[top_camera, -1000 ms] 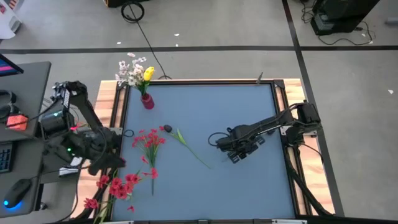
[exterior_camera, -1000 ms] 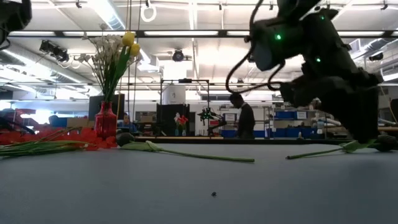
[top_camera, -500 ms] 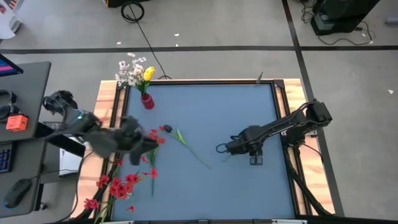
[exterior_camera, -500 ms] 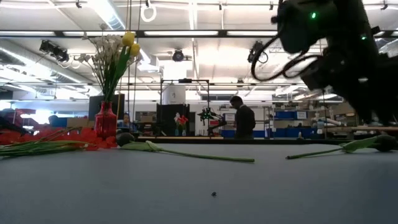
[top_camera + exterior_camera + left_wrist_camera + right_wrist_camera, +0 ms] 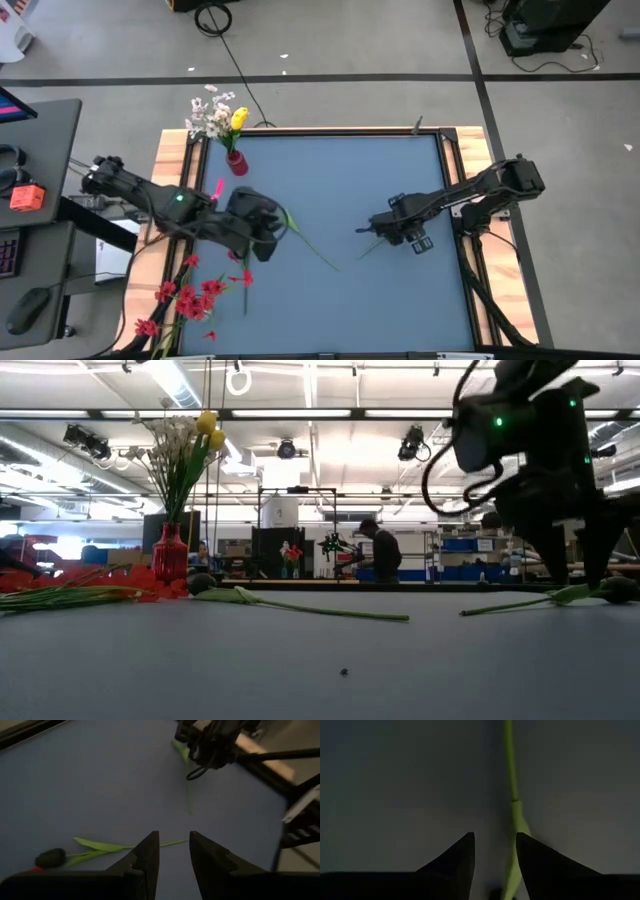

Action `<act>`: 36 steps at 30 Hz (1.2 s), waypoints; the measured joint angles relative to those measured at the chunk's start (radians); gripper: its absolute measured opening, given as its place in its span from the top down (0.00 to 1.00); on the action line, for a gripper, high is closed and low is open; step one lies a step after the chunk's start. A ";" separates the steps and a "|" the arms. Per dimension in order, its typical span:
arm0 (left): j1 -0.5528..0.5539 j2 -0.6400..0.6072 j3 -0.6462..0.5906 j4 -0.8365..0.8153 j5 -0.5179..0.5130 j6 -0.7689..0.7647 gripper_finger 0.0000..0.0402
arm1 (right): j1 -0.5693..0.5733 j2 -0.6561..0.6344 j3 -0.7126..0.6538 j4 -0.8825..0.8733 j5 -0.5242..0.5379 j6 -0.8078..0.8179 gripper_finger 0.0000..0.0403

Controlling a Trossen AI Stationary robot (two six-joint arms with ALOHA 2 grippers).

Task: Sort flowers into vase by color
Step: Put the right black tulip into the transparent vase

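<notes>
Over the blue table (image 5: pixel 330 300), your left gripper (image 5: pixel 173 851) hovers with its two dark fingers spread a little and nothing between them. Just beyond its fingertips lies a flower with a dark bud (image 5: pixel 50 856) and a long green stem (image 5: pixel 107 846), flat on the table surface. Close beside this gripper, on the side toward its own arm, red sprays (image 5: pixel 200 292) lie loose near the table's wooden edge. Farther off, at the table's far left corner, you find the small red vase (image 5: pixel 237 162) standing upright, already holding white blossoms (image 5: pixel 207 113) and a yellow tulip (image 5: pixel 239 119). Your right gripper (image 5: pixel 493 851) hangs low over the right side of the table, fingers parted and empty. A second green stem (image 5: pixel 512 810) lies on the table just beside one of its fingertips, running away ahead of it.
</notes>
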 joint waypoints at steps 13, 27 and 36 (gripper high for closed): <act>0.010 0.031 0.000 -0.040 0.008 0.052 0.72 | -0.035 0.005 -0.029 0.122 0.021 -0.095 0.62; 0.009 0.031 0.000 -0.097 0.012 0.051 0.72 | -0.095 0.053 -0.026 0.176 -0.074 -0.053 0.87; 0.015 0.031 0.000 -0.110 0.012 0.104 0.72 | -0.134 0.057 0.005 0.146 -0.141 0.033 0.95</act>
